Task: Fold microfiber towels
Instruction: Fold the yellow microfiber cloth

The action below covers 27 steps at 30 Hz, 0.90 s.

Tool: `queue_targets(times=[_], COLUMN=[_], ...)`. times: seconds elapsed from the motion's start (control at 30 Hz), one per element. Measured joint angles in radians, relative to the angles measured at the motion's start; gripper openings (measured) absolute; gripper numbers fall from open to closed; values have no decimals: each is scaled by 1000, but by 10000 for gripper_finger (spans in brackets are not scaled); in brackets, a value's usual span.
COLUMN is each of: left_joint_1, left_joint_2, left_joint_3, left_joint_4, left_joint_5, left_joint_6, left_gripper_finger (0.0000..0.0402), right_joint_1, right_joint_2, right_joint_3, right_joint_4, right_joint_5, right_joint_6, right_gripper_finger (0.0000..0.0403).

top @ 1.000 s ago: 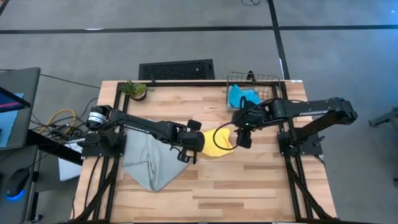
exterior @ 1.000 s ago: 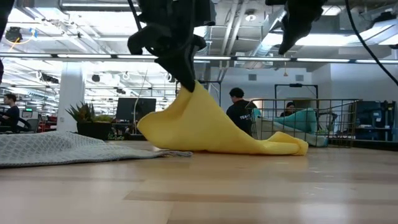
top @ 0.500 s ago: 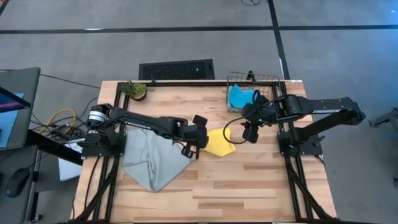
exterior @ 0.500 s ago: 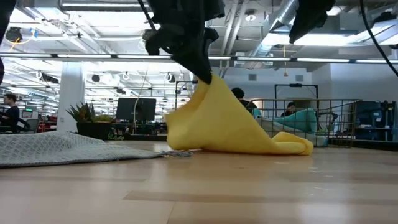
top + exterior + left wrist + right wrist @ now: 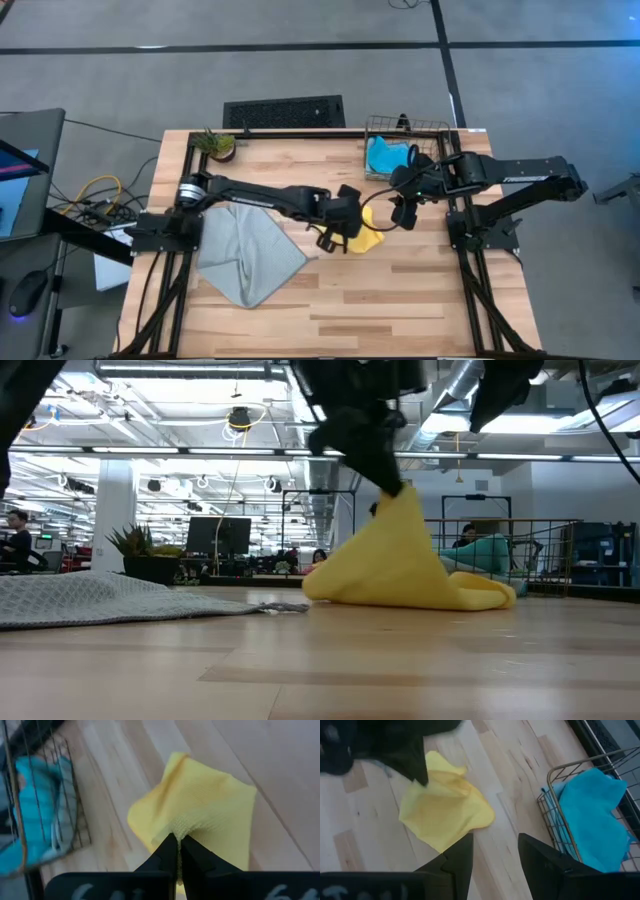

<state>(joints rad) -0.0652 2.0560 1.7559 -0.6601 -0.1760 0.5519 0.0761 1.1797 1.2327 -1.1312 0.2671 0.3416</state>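
Note:
A small yellow towel point(image 5: 368, 236) lies near the table's middle, pulled up into a peak point(image 5: 400, 500). My left gripper point(image 5: 350, 236) is shut on that peak, reaching in from the left. My right gripper point(image 5: 400, 216) hangs open above the table just right of the towel, holding nothing point(image 5: 495, 855). A grey-green towel point(image 5: 245, 255) lies flat on the table's left part. A bright blue towel point(image 5: 390, 155) sits in the wire basket point(image 5: 428, 127) at the far right. My left gripper pinches a raised bit of the yellow towel point(image 5: 181, 826) between its two fingertips, slanting down from the table's left. Edge or fold, I cannot tell. The cloth hangs from the pinch like a tent point(image 5: 385, 550). Its lower part and right end point(image 5: 485, 595) rest on the table.
A small potted plant point(image 5: 217, 145) stands at the far left corner. Bare wood fills the near half of the table point(image 5: 400, 300). People and desks show in the room beyond the far edge.
My left gripper has carried the pinched part of the yellow towel toward the table's right edge, over the rest of the cloth. The towel's right end has stayed put, so the towel is bunched narrower. My right gripper drew back toward the right edge and a little up.

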Motion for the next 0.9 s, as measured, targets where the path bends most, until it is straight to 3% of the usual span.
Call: queue_targets(times=[0.43,0.9], left_joint_1=[4,8], left_joint_2=[257,288], left_joint_3=[281,292], left_joint_4=[-90,-56], left_joint_5=[13,-4], left_joint_6=[31,4], left_gripper_finger=[0,1], right_joint_1=[0,0], right_joint_2=[2,2], right_joint_3=[0,0], right_joint_4=[-15,-21], right_joint_5=[0,0], right_joint_6=[1,1], right_gripper_finger=[178,178])
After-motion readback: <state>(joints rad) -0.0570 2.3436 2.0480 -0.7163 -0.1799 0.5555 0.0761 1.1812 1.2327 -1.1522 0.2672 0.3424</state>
